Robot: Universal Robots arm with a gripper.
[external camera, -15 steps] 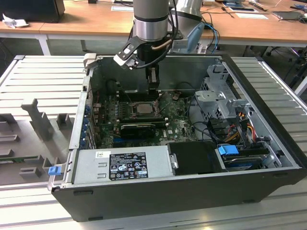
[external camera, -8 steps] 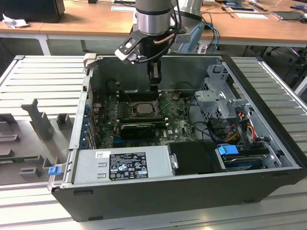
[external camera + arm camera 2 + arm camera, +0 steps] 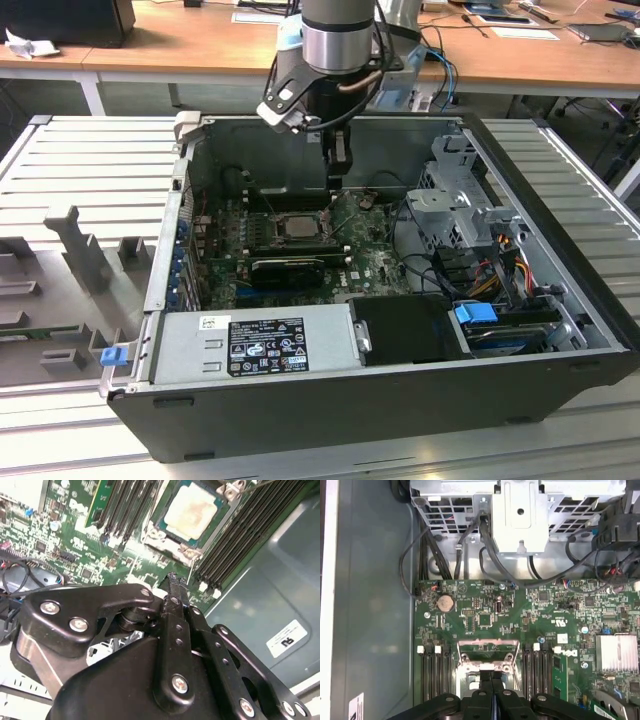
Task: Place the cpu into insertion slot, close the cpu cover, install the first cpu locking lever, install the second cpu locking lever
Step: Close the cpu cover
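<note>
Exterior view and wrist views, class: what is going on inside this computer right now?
A robot arm reaches down into an open computer case. The cpu already sits in the insertion slot, its silver top showing. The gripper, fingers together, hangs just beside the slot, over the green motherboard.

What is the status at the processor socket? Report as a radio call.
End effector shut, low over green motherboard. Pale silver square cpu seated in dark, silver-rimmed square insertion slot. No obstruction seen.
</note>
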